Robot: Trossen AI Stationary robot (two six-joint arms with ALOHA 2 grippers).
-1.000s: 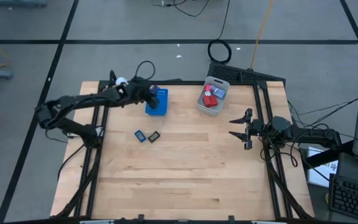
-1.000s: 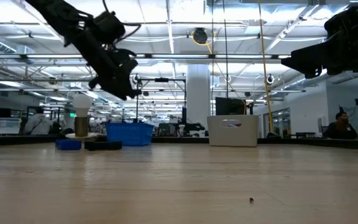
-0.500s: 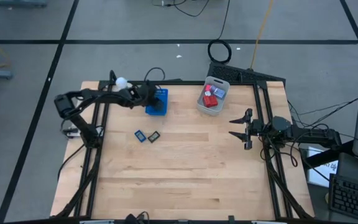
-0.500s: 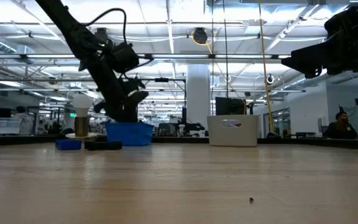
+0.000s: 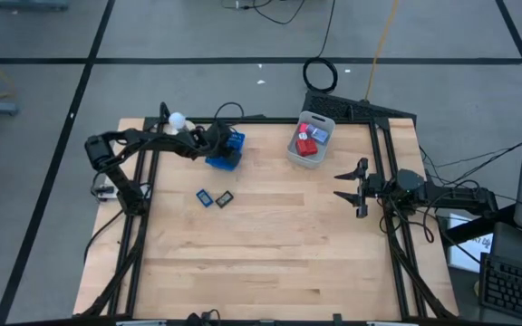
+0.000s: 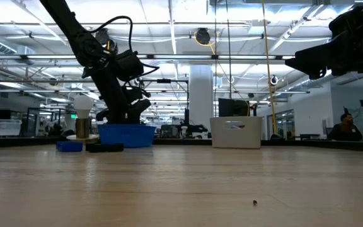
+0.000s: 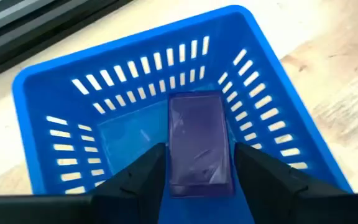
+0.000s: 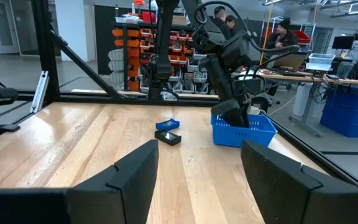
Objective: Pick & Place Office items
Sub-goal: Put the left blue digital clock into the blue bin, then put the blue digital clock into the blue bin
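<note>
Left pincer (image 7: 196, 180) hangs over the blue basket (image 7: 55, 93), fingers spread around a dark-blue rectangle (image 7: 197, 143), seemingly mid-drop. Next: lift clear and fetch the two rectangles (image 5: 214, 198) left of frame centre. Right pincer (image 5: 350, 187) waits wide, empty.

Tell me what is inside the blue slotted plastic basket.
In the blue slotted plastic basket, one dark purple-blue rectangular piece lies between the left gripper fingers. The fingers and the piece cover the part of the floor nearest the camera.
</note>
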